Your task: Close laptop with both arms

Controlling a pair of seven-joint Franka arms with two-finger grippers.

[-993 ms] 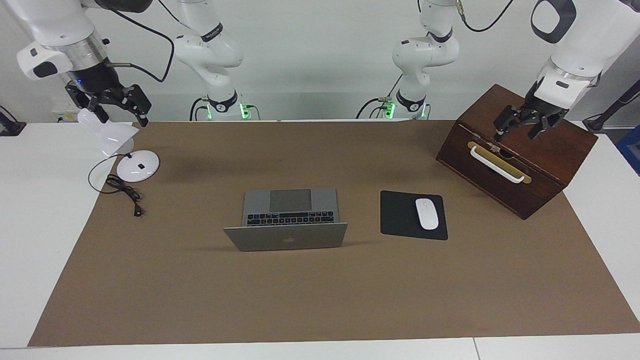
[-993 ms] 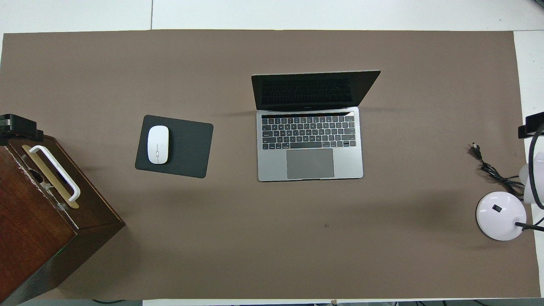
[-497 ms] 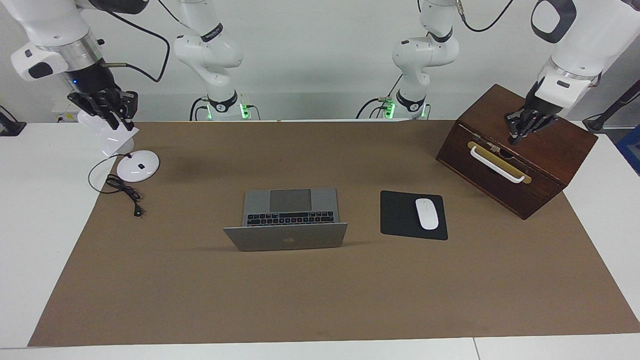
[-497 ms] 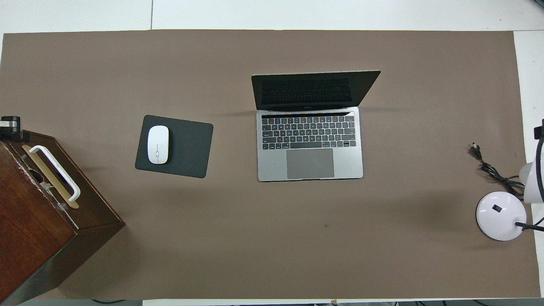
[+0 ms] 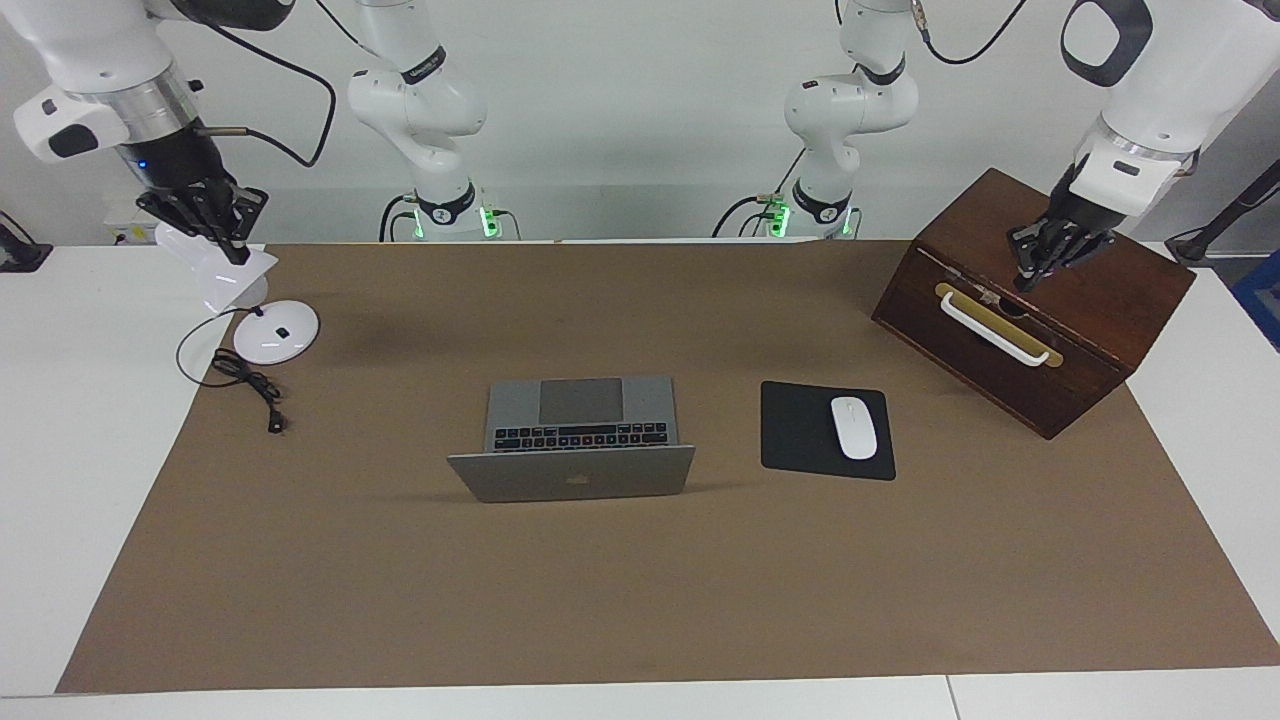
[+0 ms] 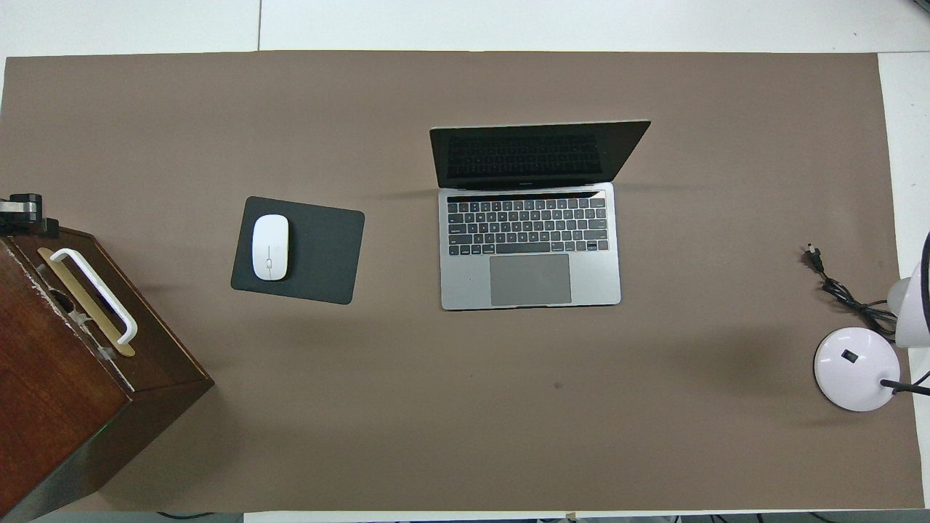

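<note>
Evidently one laptop [image 5: 572,447] open; both grippers, left gripper [image 5: 1030,275] and right gripper [image 5: 232,250], pinched closed, apparently empty.

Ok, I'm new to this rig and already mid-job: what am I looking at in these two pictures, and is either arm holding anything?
You see two white robot arms at one table. One picture faces them from across the table; the other looks down from above their own end, so the sides swap.

On the brown mat the laptop stands open, its screen farther from the robots than its keyboard. Beside it, toward the left arm's end, a white mouse lies on a black mouse pad. At that end sits a wooden box with a white handle; at the right arm's end, a white desk lamp with its cord.

The left gripper hangs shut over the box. The right gripper hangs shut over the lamp. Neither holds anything.
</note>
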